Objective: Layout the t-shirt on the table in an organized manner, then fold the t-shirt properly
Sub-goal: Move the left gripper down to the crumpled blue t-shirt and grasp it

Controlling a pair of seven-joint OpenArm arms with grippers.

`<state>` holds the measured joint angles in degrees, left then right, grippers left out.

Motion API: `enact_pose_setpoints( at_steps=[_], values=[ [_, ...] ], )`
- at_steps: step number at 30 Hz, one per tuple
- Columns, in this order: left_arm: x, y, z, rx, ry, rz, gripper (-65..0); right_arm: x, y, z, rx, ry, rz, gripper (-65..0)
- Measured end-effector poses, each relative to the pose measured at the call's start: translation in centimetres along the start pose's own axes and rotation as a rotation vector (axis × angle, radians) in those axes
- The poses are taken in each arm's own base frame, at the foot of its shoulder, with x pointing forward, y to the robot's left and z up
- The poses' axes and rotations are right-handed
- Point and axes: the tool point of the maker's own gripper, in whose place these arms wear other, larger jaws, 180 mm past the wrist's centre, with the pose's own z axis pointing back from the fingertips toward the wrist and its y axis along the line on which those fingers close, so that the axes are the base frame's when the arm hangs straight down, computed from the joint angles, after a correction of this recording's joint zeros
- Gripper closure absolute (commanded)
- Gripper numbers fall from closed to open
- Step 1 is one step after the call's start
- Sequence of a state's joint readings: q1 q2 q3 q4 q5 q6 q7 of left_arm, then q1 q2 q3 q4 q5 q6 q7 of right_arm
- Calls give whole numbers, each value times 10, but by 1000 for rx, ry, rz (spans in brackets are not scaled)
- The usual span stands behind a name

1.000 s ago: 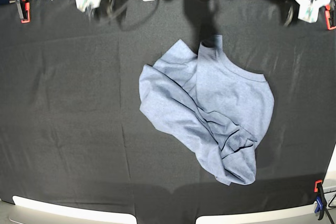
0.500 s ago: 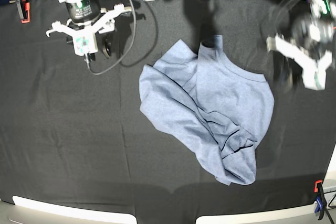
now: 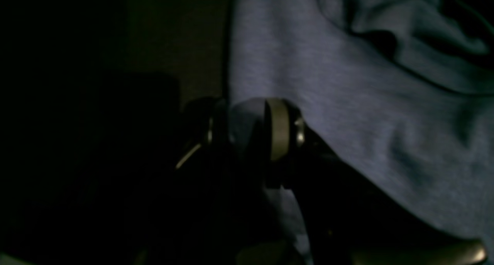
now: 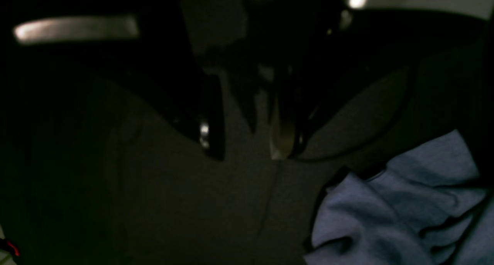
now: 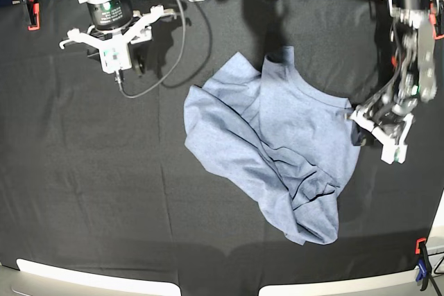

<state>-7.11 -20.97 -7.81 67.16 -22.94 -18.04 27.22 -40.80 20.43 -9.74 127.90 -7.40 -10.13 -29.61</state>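
The t-shirt point(image 5: 277, 150) is shown crumpled on the counter point(image 5: 90, 192), right of its centre and nearer its right edge, folded over itself with the ribbed neck toward the far edge. It is judged light, soft and limp; hold is best taken at hems or shoulder seams. The left pincer point(image 5: 380, 135) is lowered at the shirt's right margin, cloth seen between its jaws in the wrist view point(image 3: 247, 134); whether they are clamped cannot be told. The right pincer point(image 5: 107, 43) hangs near the far-left corner, jaws parted, nothing held.
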Motion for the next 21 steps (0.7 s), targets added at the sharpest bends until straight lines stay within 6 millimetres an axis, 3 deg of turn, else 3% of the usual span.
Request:
enact_pose_setpoints(
  at_steps=[2, 5, 8, 13, 18, 21],
  values=[
    [-5, 4, -4, 2, 16, 17, -153, 0, 1, 0, 1, -1, -9, -197],
    [-13, -7, -5, -79, 61, 3, -146, 0, 1, 0, 1, 2, -6, -197],
    [-22, -19, -2, -150, 111, -13, -13, 0, 1, 0, 1, 2, -6, -197],
    [-25, -19, 0, -165, 133, -21, 0, 0, 1, 0, 1, 1, -6, -197],
    [-24, 5, 15, -156, 187, -4, 0, 1, 1, 0, 2, -3, -6, -197],
    [-25, 24, 30, -121, 207, -37, 0, 9, 14, -4, 83, -24, -8, -197]
  ],
)
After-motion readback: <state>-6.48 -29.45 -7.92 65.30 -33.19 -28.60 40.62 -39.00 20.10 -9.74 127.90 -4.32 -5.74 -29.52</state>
